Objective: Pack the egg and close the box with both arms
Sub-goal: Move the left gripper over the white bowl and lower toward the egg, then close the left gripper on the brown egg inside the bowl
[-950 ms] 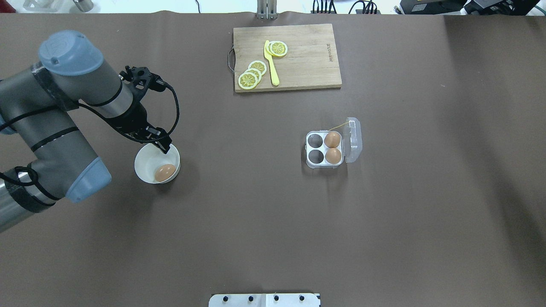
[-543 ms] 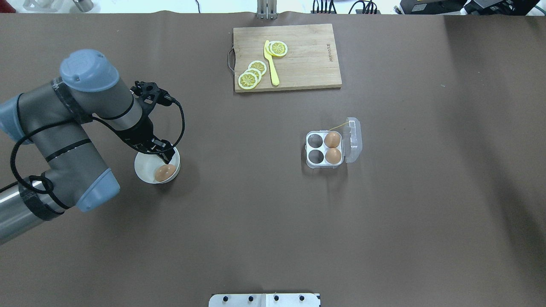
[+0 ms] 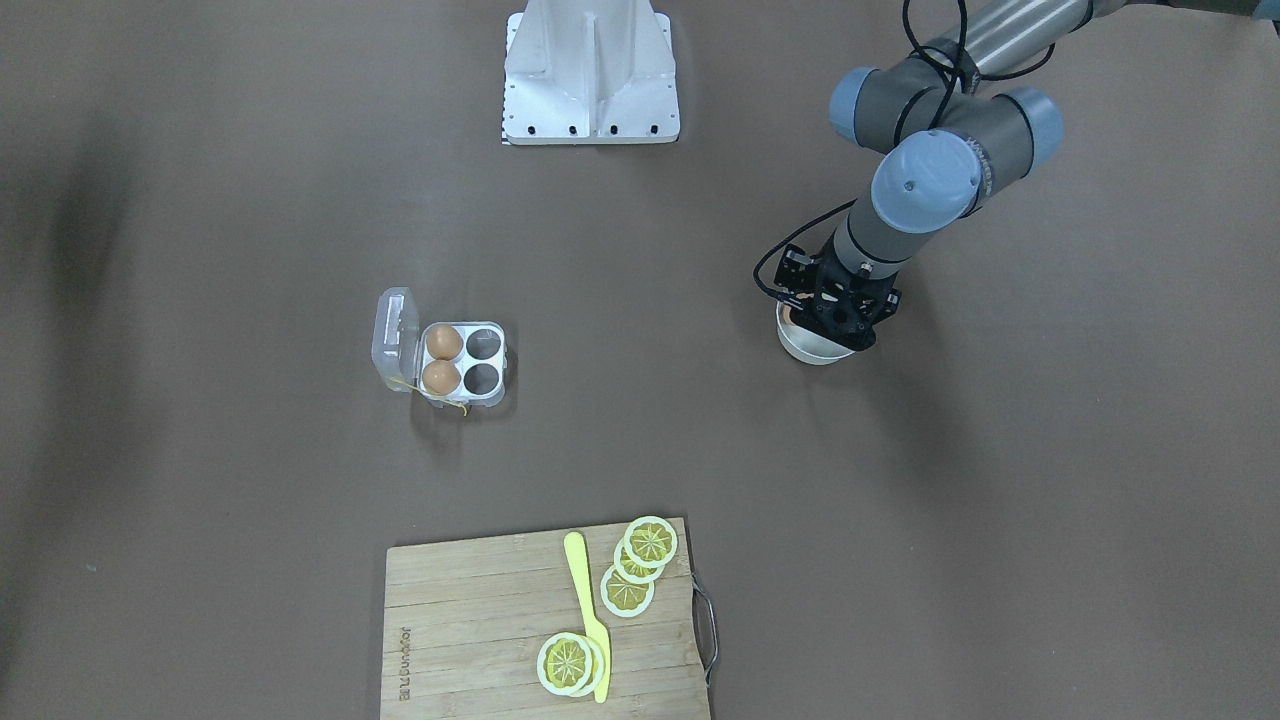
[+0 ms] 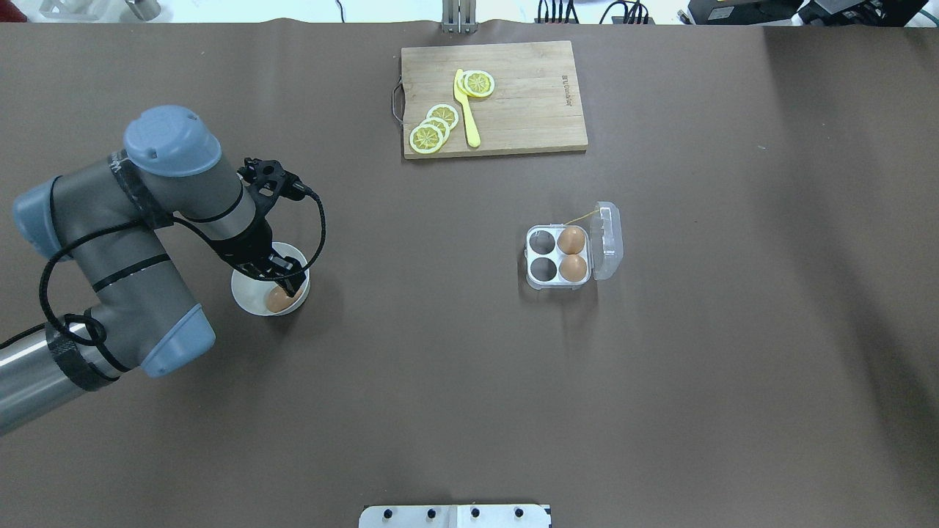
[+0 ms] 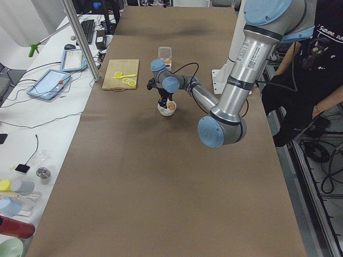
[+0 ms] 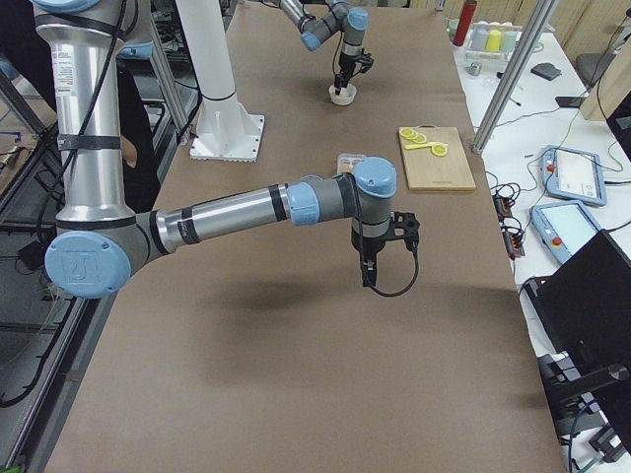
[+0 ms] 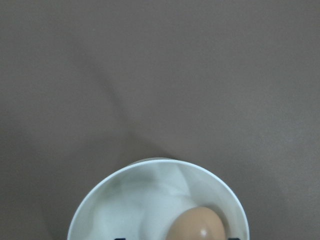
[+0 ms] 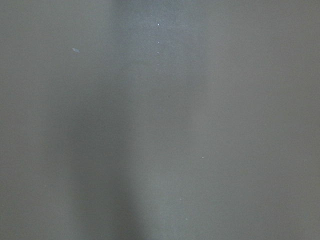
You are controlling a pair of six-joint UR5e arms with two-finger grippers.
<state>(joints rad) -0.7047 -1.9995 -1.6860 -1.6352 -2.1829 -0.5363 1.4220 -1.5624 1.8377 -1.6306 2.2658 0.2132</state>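
Observation:
The egg [image 4: 277, 301] lies in a round white bowl [image 4: 239, 293] on the table's left side. My left gripper [image 4: 288, 281] reaches down into the bowl over the egg. In the left wrist view the egg [image 7: 196, 225] sits between two dark fingertips [image 7: 119, 238] that stand apart, so the gripper is open. The box [image 4: 530, 258] stands mid-table with its clear lid [image 4: 608, 242] swung open to the right. It holds two other brown eggs [image 4: 571, 240] in its right cells, and its left cells are empty. My right gripper [image 6: 367, 276] shows only in the exterior right view, hanging above bare table; I cannot tell if it is open or shut.
A wooden cutting board [image 4: 513, 110] with lemon slices [image 4: 433, 130] and a yellow knife [image 4: 468, 110] lies at the far side. The white metal base [image 4: 455, 515] sits at the near edge. A person stands beside the robot in the exterior left view [image 5: 300, 64].
My left arm has mainly come down. Its gripper has moved from the bowl's far rim down over the egg.

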